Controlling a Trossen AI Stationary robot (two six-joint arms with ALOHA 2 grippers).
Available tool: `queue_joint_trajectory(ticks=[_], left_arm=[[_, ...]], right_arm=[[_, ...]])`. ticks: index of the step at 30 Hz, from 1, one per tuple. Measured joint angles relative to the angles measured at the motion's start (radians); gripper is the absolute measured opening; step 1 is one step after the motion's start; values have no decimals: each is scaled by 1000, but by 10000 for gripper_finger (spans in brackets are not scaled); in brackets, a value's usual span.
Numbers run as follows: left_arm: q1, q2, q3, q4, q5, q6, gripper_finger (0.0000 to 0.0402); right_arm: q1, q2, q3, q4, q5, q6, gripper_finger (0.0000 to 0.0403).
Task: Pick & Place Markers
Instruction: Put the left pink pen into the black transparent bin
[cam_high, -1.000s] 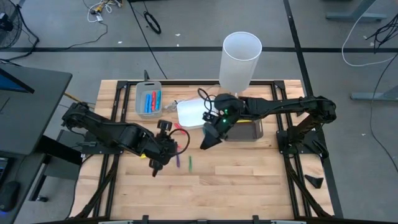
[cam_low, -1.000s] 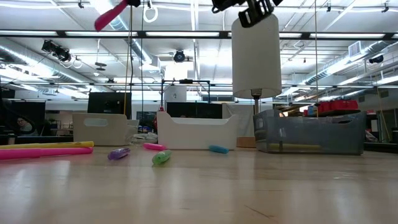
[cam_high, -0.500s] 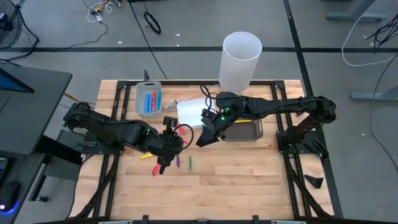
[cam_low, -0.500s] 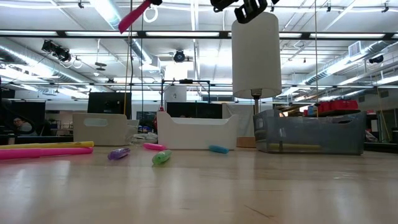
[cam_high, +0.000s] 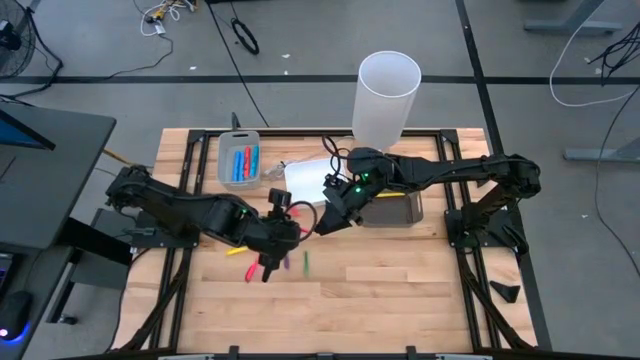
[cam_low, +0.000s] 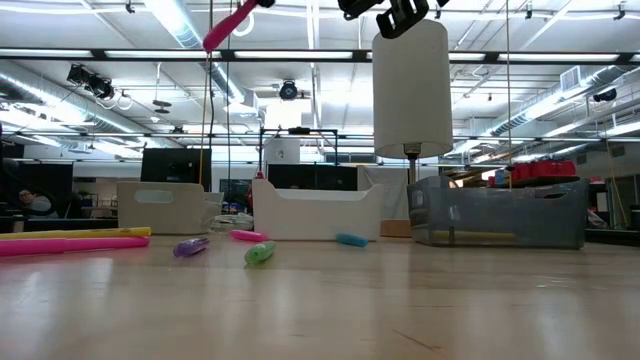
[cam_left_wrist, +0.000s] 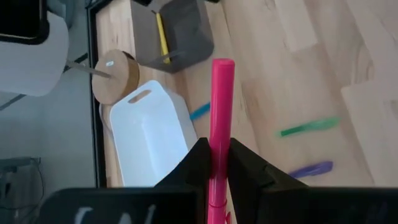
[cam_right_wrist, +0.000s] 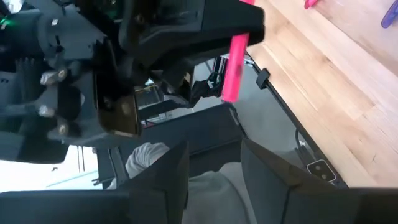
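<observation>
Above the desk, pink marker clamped upright between closed left fingers, facing parted, empty right fingers.

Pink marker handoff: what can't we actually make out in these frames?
- Pink marker: its lower end is cut off by the left wrist view's edge, behind the left gripper shut on it.
- Same marker in the low view: only the tip shows; the frame's top edge cuts the rest.
- Right gripper open; high view is too small to tell whether it touches the marker.
- Dark tray: one yellow marker visible, remainder cut off.
</observation>
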Motion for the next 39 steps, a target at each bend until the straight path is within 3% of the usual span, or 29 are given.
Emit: queue_joint_trajectory(ticks=[11,30,39], left_arm=[[34,127,203,-70,-7,61,37],[-14,136,211,-84,-13,111,37],[-46,136,211,-59,-77,170,37]], right_arm=[[0,0,0,0,-5,-9,146],[9,0,0,-11,-44,-69,146],[9,0,0,-40,-73,-149,146]])
